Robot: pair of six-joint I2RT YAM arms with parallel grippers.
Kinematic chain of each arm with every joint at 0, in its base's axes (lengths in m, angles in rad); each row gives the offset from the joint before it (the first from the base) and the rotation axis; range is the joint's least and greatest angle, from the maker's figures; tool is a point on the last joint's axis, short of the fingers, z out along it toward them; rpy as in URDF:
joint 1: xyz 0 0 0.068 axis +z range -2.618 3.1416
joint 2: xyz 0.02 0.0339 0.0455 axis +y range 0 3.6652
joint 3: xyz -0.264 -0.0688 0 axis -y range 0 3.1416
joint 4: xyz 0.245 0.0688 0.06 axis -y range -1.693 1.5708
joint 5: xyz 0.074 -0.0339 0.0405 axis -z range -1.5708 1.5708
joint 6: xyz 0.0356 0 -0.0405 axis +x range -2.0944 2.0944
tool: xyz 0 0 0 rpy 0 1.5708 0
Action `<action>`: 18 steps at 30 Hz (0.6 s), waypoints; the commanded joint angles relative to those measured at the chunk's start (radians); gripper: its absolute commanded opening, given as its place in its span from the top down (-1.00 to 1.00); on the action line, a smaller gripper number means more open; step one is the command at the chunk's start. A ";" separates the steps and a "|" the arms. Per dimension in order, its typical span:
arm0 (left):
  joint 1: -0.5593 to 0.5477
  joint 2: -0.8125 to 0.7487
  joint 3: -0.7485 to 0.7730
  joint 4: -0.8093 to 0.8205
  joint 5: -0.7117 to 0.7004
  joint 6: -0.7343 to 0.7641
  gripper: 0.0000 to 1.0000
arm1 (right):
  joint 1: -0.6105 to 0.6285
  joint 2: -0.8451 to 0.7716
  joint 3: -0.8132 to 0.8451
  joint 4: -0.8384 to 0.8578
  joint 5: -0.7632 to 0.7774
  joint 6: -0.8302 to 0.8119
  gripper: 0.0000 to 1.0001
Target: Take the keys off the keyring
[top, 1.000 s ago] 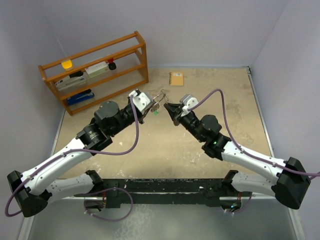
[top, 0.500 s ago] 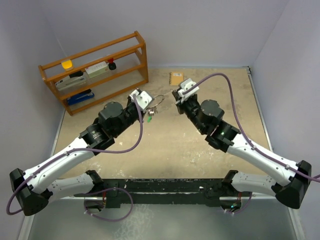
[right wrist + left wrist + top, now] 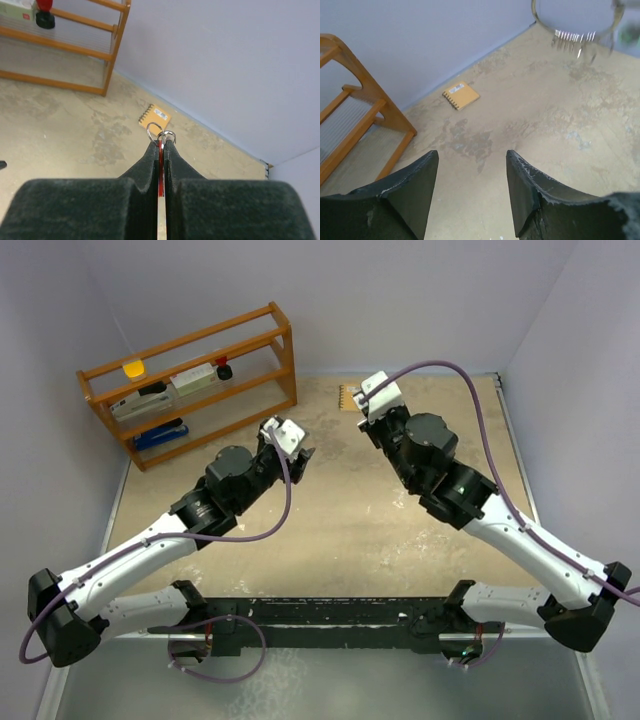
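Note:
In the right wrist view my right gripper (image 3: pixel 160 142) is shut on the red-headed key (image 3: pixel 160 170), held edge-on between the pads. Two small silver rings (image 3: pixel 155 133) stick out past its tips. From above, this gripper (image 3: pixel 362 410) hangs near the back wall. My left gripper (image 3: pixel 470 160) stands open with nothing between its fingers, and from above (image 3: pixel 298 454) it is left of centre. At the top right of the left wrist view the keyring (image 3: pixel 570 31) shows blurred in the air. Silver keys (image 3: pixel 570 39) hang from it beside a green blur (image 3: pixel 627 35). From above I cannot make the keyring out.
A tan spiral notebook (image 3: pixel 349 397) lies by the back wall, just ahead of the right gripper's tips (image 3: pixel 155 116). A wooden shelf rack (image 3: pixel 190 380) holding small items stands at the back left. Walls close off the back and both sides.
The left gripper has opened and let go of the keyring. The right gripper has shut on the red key and pulled away toward the back wall.

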 commanded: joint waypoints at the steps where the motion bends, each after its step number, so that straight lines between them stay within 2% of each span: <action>1: -0.001 0.006 -0.009 0.197 0.014 -0.054 -0.09 | 0.003 0.009 0.088 -0.039 0.022 -0.058 1.00; 4: -0.001 0.028 -0.013 0.249 0.030 -0.059 -0.09 | 0.008 0.045 0.168 -0.131 0.042 -0.065 1.00; 12: -0.001 -0.002 -0.101 0.403 -0.010 -0.104 -0.08 | 0.035 0.234 0.493 -0.552 0.175 -0.002 1.00; 18: -0.001 -0.059 -0.188 0.559 -0.056 -0.154 -0.11 | 0.118 0.257 0.503 -0.568 0.317 -0.040 1.00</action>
